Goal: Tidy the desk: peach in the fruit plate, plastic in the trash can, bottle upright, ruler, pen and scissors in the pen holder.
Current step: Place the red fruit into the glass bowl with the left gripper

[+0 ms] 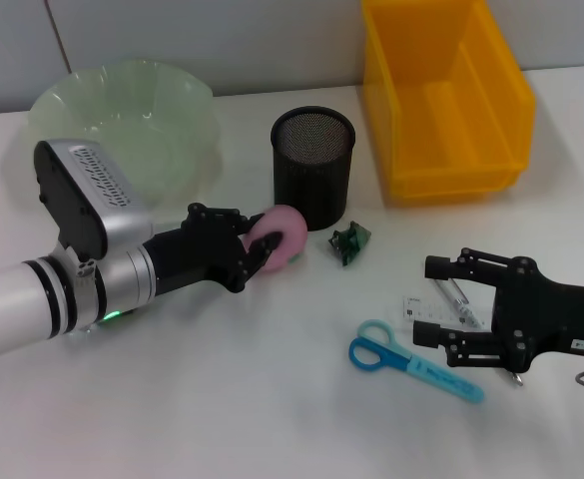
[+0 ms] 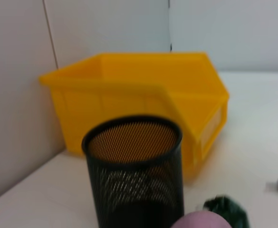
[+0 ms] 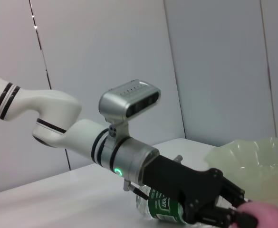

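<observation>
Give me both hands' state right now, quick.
Left hand: shut on the peach, beside the pen holder.
Right hand: open, holding nothing, above the ruler.

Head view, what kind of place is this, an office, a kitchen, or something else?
Probably a staged desk in a robot lab: a white table against plain grey panels, holding desk items like a mesh pen holder and blue scissors, with the left pincer gripping a peach.

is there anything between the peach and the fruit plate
Nothing visible stands on the table between them. The left gripper is closed on the peach, beside the black mesh pen holder. The green fruit plate sits behind the left arm; the path there crosses bare table, with only the arm's own body and the bottle under the arm near it.
</observation>
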Robot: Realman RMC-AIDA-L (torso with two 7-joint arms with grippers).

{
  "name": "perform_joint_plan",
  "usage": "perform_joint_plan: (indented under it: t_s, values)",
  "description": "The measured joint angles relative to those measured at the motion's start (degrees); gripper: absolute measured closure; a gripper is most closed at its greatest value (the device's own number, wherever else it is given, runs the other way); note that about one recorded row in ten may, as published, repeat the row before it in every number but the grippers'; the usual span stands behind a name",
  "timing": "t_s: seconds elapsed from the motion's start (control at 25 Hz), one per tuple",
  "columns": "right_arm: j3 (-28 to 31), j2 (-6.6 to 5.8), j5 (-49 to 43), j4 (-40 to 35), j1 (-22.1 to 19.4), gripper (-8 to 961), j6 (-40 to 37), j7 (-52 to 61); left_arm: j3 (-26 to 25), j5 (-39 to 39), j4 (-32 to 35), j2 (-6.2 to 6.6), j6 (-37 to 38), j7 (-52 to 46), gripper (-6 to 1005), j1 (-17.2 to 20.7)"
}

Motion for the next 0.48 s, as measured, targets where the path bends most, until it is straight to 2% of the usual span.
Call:
perform_joint_plan:
  t_s: [0.16, 0.2, 0.28, 0.36, 0.4, 0.48]
  values:
    - [0.0, 0.0, 0.0, 0.0, -0.2, 123, 0.0, 0.0, -0.5, -0.3, 4.0, 0.28, 2.9, -1.9, 746, 2.8]
    - [0.0, 0.0, 0.0, 0.0, -0.3, 123, 0.0, 0.0, -0.9, -0.4, 8.6, 0.6, 3.4, -2.8, 756, 6.0]
    - [0.0, 0.0, 0.0, 0.0, -0.3, 123, 0.0, 0.0, -1.7, -0.3, 13.8, 0.83, 3.5, -2.9, 761, 9.3]
    - [0.0, 0.0, 0.0, 0.0, -0.3, 122, 0.0, 0.0, -1.9, -0.3, 14.5, 0.85, 3.5, -2.9, 766, 9.7]
    - [-0.1, 0.0, 0.0, 0.0, -0.4, 122, 0.0, 0.0, -4.3, -0.1, 18.0, 0.95, 3.4, -2.9, 768, 11.8]
    - [-0.1, 0.0, 0.0, 0.0, -0.4, 122, -0.1, 0.0, -6.3, 0.0, 19.0, 0.96, 3.4, -2.9, 767, 12.5]
